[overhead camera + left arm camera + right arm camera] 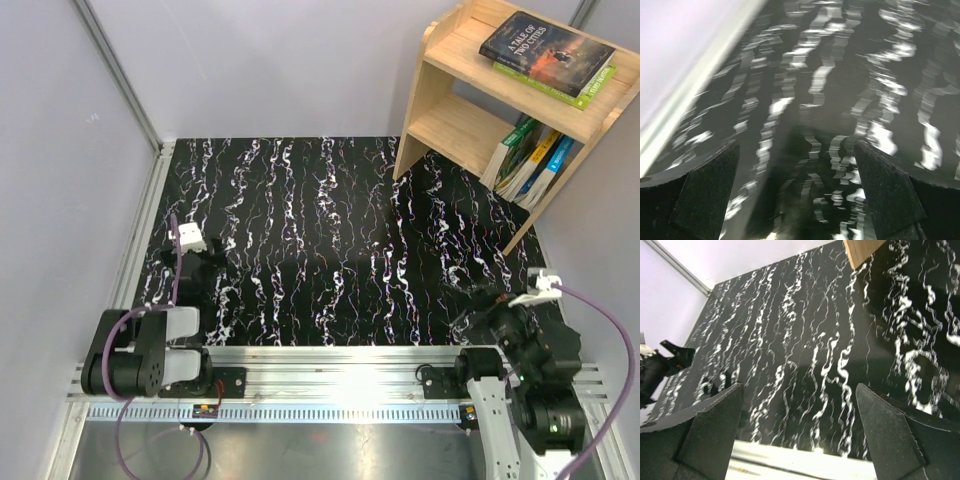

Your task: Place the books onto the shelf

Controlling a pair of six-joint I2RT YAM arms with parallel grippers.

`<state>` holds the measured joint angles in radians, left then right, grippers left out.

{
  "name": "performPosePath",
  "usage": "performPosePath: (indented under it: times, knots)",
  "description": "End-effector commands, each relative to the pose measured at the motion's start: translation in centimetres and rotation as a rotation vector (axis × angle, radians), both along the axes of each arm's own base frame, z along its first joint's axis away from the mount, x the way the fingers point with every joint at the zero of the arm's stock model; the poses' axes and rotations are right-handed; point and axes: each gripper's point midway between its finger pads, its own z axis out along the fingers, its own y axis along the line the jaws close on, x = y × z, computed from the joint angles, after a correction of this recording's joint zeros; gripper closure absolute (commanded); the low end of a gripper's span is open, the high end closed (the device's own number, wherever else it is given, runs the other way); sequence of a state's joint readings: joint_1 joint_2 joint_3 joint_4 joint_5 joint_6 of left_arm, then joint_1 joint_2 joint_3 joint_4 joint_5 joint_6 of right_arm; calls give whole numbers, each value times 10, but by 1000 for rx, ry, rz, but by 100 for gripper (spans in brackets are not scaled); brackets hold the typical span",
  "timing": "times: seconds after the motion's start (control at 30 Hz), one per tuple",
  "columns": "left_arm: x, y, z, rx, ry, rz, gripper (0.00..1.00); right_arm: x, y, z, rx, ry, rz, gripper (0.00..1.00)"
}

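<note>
At the far right corner of the tabletop point(320, 230) stands the shelf point(455, 125), a pale wooden two-tier unit with slanted sides. Every book in view is on it. A dark paperback point(545, 45) lies flat on the top tier over a green one point(592, 88), and several thin books point(530, 160) lean together on the lower tier at its right end.

Both arms reach out over the tabletop from the near edge, the right one raised high. The left pincer point(795, 190) is spread wide with nothing between its pads, low over the surface near the left wall. The right pincer point(800, 430) is likewise wide apart and empty.

Judging from this, the shelving looks finished, and the step in hand is moving the arms back to rest. To do that well, the arms should settle low and back, with no sweep toward the leaning books, which could slide if nudged.

The tabletop is glossy black with white marble veining. Pale lilac walls enclose it, and a silver metal rail point(330, 375) carries the arm bases.
</note>
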<state>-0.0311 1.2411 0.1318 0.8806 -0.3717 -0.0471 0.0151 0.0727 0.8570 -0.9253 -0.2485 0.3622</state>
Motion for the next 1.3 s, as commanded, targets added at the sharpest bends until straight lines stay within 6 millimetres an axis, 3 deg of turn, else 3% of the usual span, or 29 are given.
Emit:
performPosePath:
  times: [0.0,0.03,0.07,0.17,0.23,0.27,0.33,0.37,0.43,0.47,0.5,0.57,0.6,0.63,0.7,0.73,0.8,0.87,0.9,0.93,1.0,1.27]
  knots:
    - [31,-42,49,64,-211,-280,1,38,-2,24,-72,-134,11,0]
    - [38,-42,58,62,-224,-276,1,46,-2,24,-92,-145,13,0]
    - [38,-40,45,44,-159,-261,1,61,-4,32,-138,-185,11,0]
    - [40,-27,43,18,-152,-182,1,102,-13,25,-235,-197,-15,0]
    - [40,-26,45,22,-164,-179,1,133,-23,-5,-269,-116,-61,0]
    - [39,-26,45,22,-161,-178,1,147,-28,-1,-289,-162,-90,0]
    - [39,-26,47,23,-171,-178,1,172,-39,-46,-343,-96,-127,0]
    - [39,-26,46,23,-168,-179,1,186,-42,-32,-354,-194,-155,0]
    - [39,-26,45,22,-165,-181,1,206,-45,-76,-358,-122,-166,0]
    - [39,-26,46,23,-168,-178,1,217,-46,-68,-357,-190,-179,0]
    - [39,-26,45,23,-165,-178,1,222,-49,-86,-367,-171,-182,0]
    - [39,-26,44,22,-161,-178,1,240,-59,-101,-351,-197,-222,0]
    - [39,-26,45,24,-164,-178,1,242,-70,-111,-325,-191,-259,0]
    - [39,-26,45,21,-163,-179,1,249,-73,-135,-340,-136,-246,0]
    - [39,-26,45,22,-163,-179,1,255,-84,-140,-347,-162,-265,0]
    - [39,-26,45,22,-163,-179,1,258,-81,-159,-341,-124,-230,0]
    - [39,-26,46,24,-166,-179,1,267,-84,-161,-335,-130,-235,0]
    - [39,-26,46,24,-166,-179,1,275,-81,-185,-334,-45,-193,0]
    - [39,-25,45,22,-163,-178,1,291,-79,-177,-343,-28,-162,0]
    - [39,-26,44,23,-160,-181,1,285,-86,-186,-352,10,-199,0]
    - [39,-26,45,24,-164,-181,1,289,-93,-177,-317,-24,-258,0]
    - [39,-26,45,24,-164,-181,1,289,-92,-177,-322,-18,-250,0]
